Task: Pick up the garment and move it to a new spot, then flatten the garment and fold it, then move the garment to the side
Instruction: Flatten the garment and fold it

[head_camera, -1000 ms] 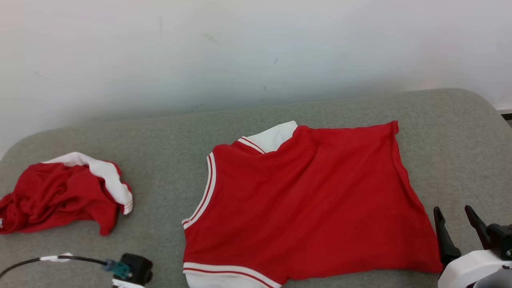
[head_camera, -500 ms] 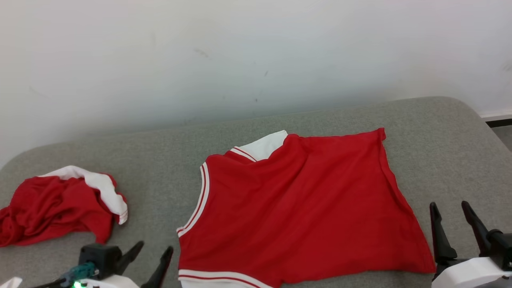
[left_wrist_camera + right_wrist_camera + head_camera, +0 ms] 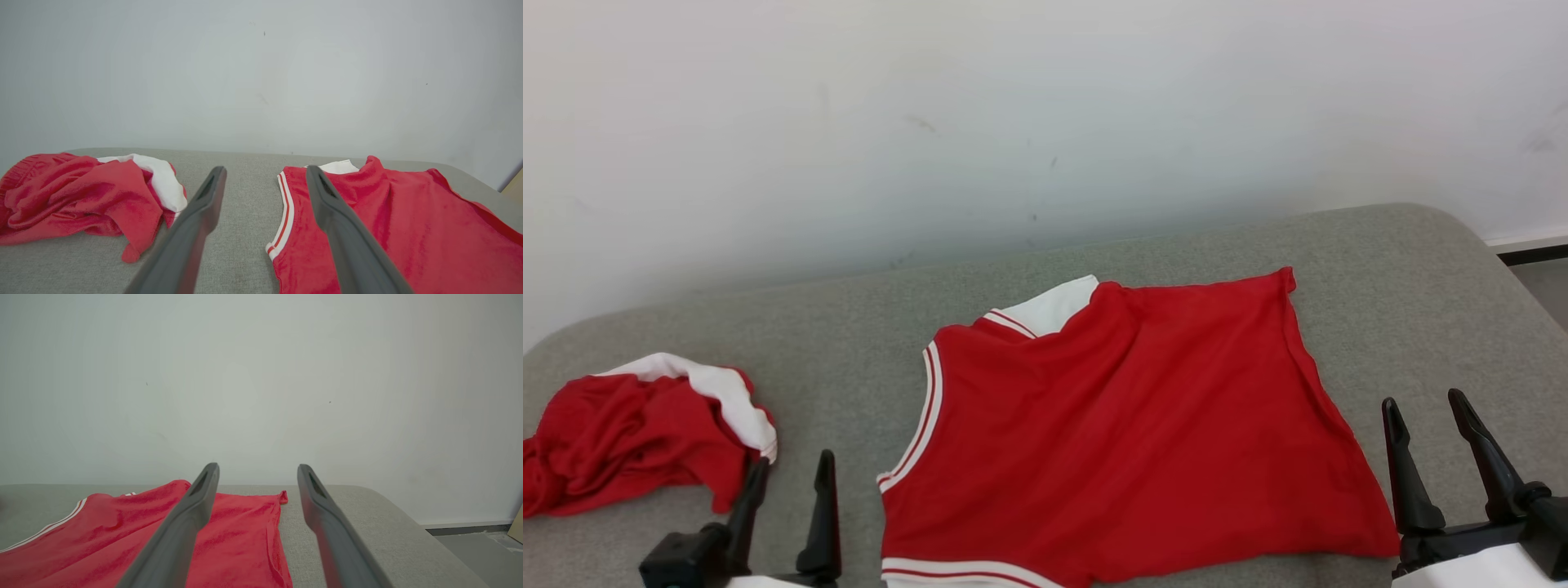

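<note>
Far left on the grey worktop (image 3: 849,327): a crumpled red-and-white heap (image 3: 629,433), well apart from everything else and touched by nothing.

Just right of it, at the lower edge of the head view: left gripper (image 3: 793,461), fingers spread wide, empty, poised over bare cloth-covered surface between the heap and the striped neckline edge.

Centre: the red garment (image 3: 1119,425), sleeveless, with white-and-red trim along neckline and near armhole, and a white panel (image 3: 1054,306) peeking out at the far edge. Lying mostly flat, with soft wrinkles across the middle and a slightly rolled right edge.

Far right: right gripper (image 3: 1423,400), likewise wide open and empty, just beside the near right corner, not touching.

Behind all of it, a plain white wall (image 3: 1013,122).

Judged step: flattening largely done, folding about to begin, nothing pinched yet.

Next move, probably: lowering both grippers to the nearest cloth edges, closing on them, then carrying one side across. Calls for a low, shallow approach to get under thin fabric without digging into the soft top, and a matched lift on both sides to avoid skew.
</note>
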